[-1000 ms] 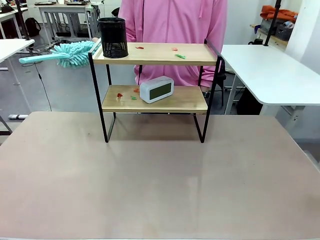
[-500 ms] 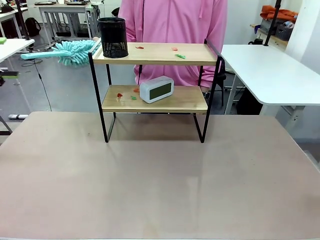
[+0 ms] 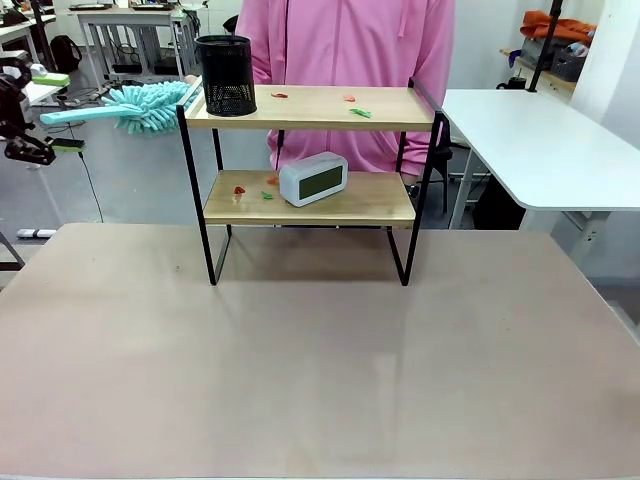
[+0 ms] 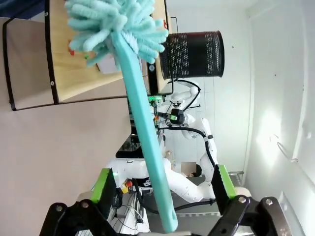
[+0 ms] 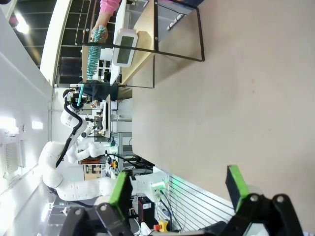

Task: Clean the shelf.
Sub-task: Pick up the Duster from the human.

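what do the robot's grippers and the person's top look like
The left gripper and right gripper are both black, with bolted metal linkages and two fingers faced with bright green pads. The left arm is glossy white, built of rounded segments. The person wears a pink long-sleeved top.

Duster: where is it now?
Front view, left side: the duster is in the air beside the shelf at its top left corner, next to the black mesh cup, handle pointing at the open left gripper.

White table (image 3: 540,140) at right, grey floor (image 3: 140,195) (more desks (image 3: 125,14) behind)
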Motion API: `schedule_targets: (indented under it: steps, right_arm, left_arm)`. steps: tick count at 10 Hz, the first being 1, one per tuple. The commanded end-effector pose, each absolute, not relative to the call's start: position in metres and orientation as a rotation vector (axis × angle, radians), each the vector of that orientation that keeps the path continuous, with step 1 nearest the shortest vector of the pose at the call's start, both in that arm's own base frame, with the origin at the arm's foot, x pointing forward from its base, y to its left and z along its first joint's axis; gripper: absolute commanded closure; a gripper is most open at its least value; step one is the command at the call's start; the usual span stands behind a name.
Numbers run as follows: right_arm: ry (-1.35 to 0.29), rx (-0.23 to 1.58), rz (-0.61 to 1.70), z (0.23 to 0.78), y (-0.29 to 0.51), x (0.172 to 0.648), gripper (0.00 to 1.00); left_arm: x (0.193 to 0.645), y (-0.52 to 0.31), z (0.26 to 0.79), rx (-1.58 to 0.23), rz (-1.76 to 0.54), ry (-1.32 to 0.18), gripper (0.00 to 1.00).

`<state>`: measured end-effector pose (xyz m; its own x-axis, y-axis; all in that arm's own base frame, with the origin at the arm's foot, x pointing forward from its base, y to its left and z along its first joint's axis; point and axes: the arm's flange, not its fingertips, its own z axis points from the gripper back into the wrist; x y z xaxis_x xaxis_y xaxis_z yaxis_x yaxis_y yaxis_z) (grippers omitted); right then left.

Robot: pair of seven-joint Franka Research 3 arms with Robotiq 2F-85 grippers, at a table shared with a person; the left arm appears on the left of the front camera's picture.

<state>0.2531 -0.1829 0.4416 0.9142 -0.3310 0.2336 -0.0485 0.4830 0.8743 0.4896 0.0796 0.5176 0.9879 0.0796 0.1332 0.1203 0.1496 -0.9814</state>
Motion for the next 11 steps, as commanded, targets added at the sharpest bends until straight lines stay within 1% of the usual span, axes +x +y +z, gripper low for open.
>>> schedule_targets:
  steps: [1,7,8,9,10,11]
  right_arm:
    - [-0.432,1.075,-0.159,0.4422,-0.1821,0.2552,0.00]
    - [-0.432,1.075,-0.159,0.4422,-0.1821,0.2552,0.00]
    - [-0.432,1.075,-0.159,0.4422,-0.1821,0.2552,0.00]
    - [-0.432,1.075,-0.159,0.4422,-0.1821,0.2552,0.00]
    - [-0.432,1.075,-0.159,0.4422,-0.1821,0.2552,0.00]
    - [-0.432,1.075,-0.159,0.4422,-0.1821,0.2552,0.00]
  left_arm:
    - [0.4927,0.0749,0.5223,-1.411,-0.009,-0.166,0.00]
    - [0.4922,0.0739,0.5206,-1.393,0.022,-0.180,0.00]
    - [0.4915,0.0736,0.5198,-1.392,0.031,-0.204,0.55]
    - [0.4909,0.0739,0.5196,-1.392,0.038,-0.213,0.58]
    - [0.4910,0.0742,0.5200,-1.393,0.041,-0.214,1.00]
    - [0.4910,0.0744,0.5205,-1.394,0.041,-0.216,1.00]
